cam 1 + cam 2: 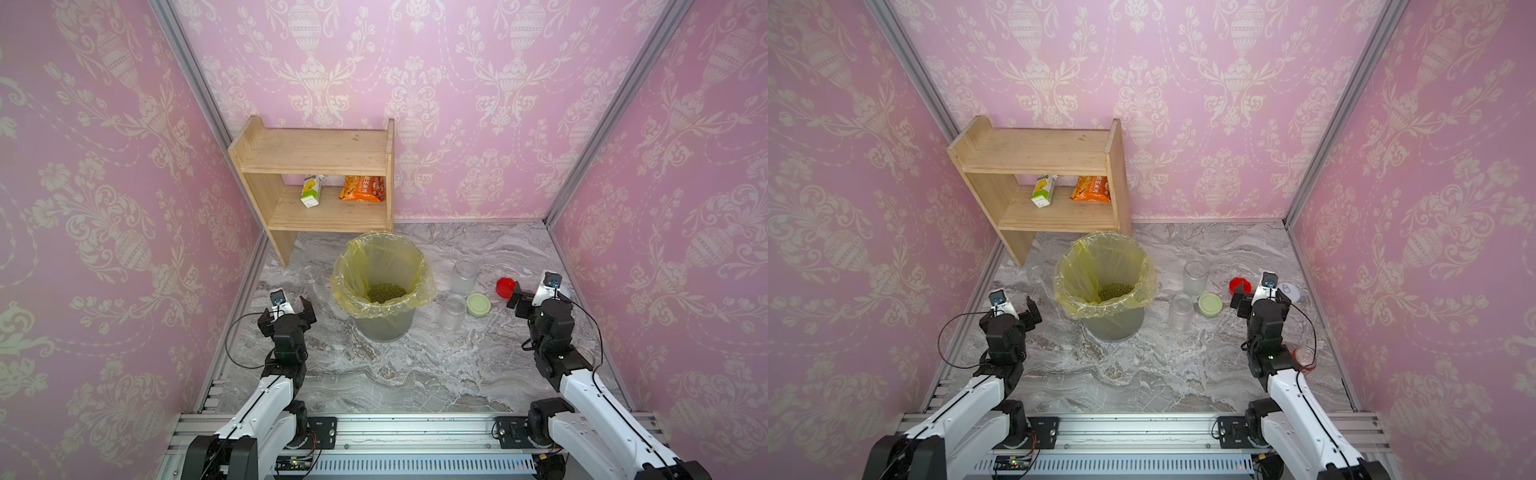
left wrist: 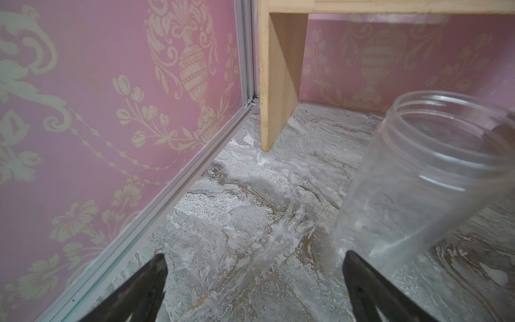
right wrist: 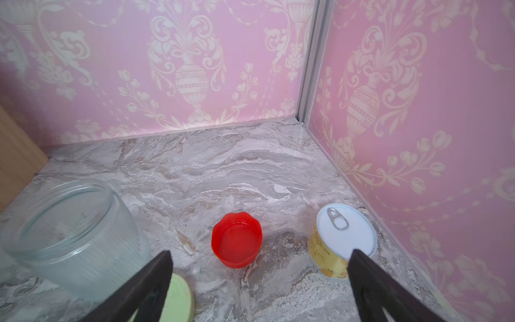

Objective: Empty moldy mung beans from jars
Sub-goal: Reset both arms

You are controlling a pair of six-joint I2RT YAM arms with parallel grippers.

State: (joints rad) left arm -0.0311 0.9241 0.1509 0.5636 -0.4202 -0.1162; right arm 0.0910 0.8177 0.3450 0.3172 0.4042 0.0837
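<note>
Left gripper (image 2: 254, 260): jaws wide apart, empty; slim jar (image 2: 423, 178) standing open just ahead, beside one jaw; right gripper (image 3: 260, 255): jaws wide apart, empty; red lid (image 3: 237, 239) ahead on the table (image 3: 223, 167), untouched; two open jars (image 1: 464, 276) toward the bin (image 1: 384, 328); mung beans (image 1: 386, 292) inside that bin, between both grippers

Upturned red lid (image 3: 237, 240) lies between a clear jar (image 3: 75, 237) and a tin (image 3: 347, 230)

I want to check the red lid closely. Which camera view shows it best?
The right wrist view: the red lid lies there large, close and unblocked on the marble top. Both top views show it only small and far away. The left wrist view does not show it.
</note>
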